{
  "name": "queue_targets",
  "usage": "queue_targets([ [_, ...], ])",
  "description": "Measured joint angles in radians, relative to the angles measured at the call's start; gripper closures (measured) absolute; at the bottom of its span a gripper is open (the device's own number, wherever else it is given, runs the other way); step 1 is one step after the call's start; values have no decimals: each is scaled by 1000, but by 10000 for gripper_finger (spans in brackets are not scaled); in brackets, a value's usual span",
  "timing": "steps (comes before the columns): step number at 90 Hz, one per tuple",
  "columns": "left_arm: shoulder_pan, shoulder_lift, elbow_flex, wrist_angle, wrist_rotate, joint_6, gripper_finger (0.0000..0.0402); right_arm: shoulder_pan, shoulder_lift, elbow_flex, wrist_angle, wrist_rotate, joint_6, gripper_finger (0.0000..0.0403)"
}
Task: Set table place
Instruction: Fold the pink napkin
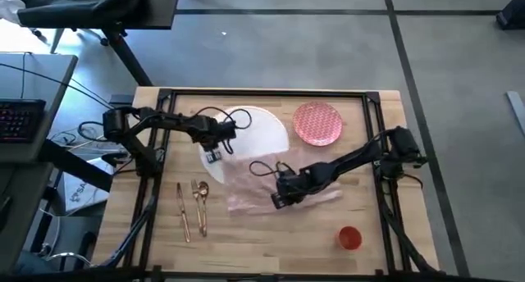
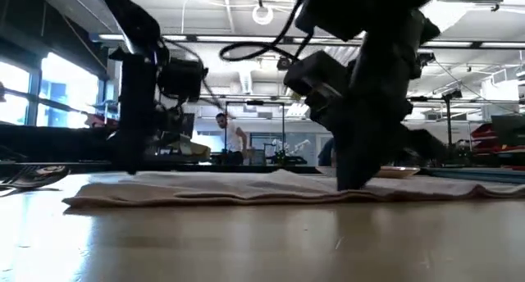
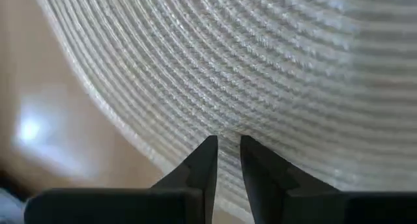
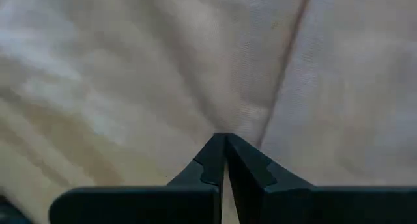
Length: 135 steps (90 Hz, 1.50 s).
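High view: left gripper point(image 1: 215, 155) over white woven placemat's point(image 1: 267, 128) edge; right gripper point(image 1: 280, 198) on pink napkin point(image 1: 246, 188) mid-table point(image 1: 271, 249) (cutlery point(image 1: 194, 206) left) | Left wrist: fingers point(image 3: 203, 165) nearly together, just over placemat near its edge | Right wrist: fingers point(image 4: 212, 160) pressed together, pinching napkin fold.

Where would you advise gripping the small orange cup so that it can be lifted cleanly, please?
Take the orange cup by its rim wall, coming straight down from above. It stands upright and alone near the table's front right corner, mouth up, so one finger can go inside and one outside. The right gripper, now shut on the pink napkin, is the nearer one.
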Motion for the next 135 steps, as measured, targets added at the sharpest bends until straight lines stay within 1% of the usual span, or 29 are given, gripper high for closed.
queue_targets([
  [6, 63, -1, 2, 10, 3, 64, 349, 9, 4, 37, -104, -16, -42, 403],
  [16, 170, -6, 2, 9, 4, 117, 349, 23, -3, 87, -281, -17, -39, 403],
  [22, 221, -27, 0, 10, 21, 142, 349, 27, -18, 134, -362, -3, -38, 403],
  [31, 269, -88, 0, 20, 99, 156, 349, 28, -28, 214, -399, 53, -4, 403],
  [40, 278, -134, 0, 51, 234, 156, 351, 24, -18, 230, -396, 122, 161, 403],
  [43, 270, -140, 0, 65, 267, 155, 353, 18, -8, 225, -394, 128, 224, 403],
  [50, 249, -141, 1, 83, 300, 142, 360, -2, 31, 211, -392, 132, 330, 403],
  [58, 215, -142, 1, 81, 347, 122, 371, -27, 87, 211, -331, 117, 337, 403],
  [63, 193, -147, 1, 70, 390, 112, 378, -43, 115, 213, -253, 91, 296, 403],
  [74, 144, -180, 2, 20, 497, 113, 391, -60, 158, 216, -15, 28, 166, 403],
  [79, 122, -202, 2, -9, 536, 115, 395, -60, 163, 215, 49, -14, 65, 403],
  [84, 98, -227, 2, -25, 561, 119, 398, -54, 165, 214, 71, -73, -60, 403],
  [87, 86, -241, 2, -32, 576, 120, 399, -49, 160, 223, 36, -109, -127, 403],
  [90, 72, -252, 2, -37, 593, 117, 400, -41, 153, 235, -35, -129, -165, 403],
  [93, 55, -263, 2, -39, 607, 108, 401, -34, 141, 252, -130, -123, -174, 403],
  [96, 39, -275, 2, -38, 623, 100, 401, -25, 125, 271, -223, -95, -167, 403],
  [101, 7, -290, 2, -38, 655, 91, 401, -10, 91, 304, -356, -25, -111, 403],
  [107, -38, -296, 2, -35, 688, 82, 401, 2, 50, 323, -486, 65, 19, 403],
  [110, -62, -296, 2, -34, 701, 74, 401, 5, 38, 320, -536, 88, 87, 403],
  [114, -96, -294, 2, -30, 707, 61, 401, 5, 29, 300, -589, 91, 155, 403],
  [118, -132, -287, 2, -17, 708, 46, 401, 3, 28, 272, -620, 80, 193, 403],
  [123, -174, -274, 2, -2, 707, 26, 401, -5, 27, 231, -622, 53, 202, 403],
  [129, -223, -254, 2, 20, 707, -10, 401, -21, 22, 177, -594, 20, 184, 403],
  [135, -265, -235, 2, 39, 706, -56, 401, -41, 23, 121, -559, 11, 149, 403],
])
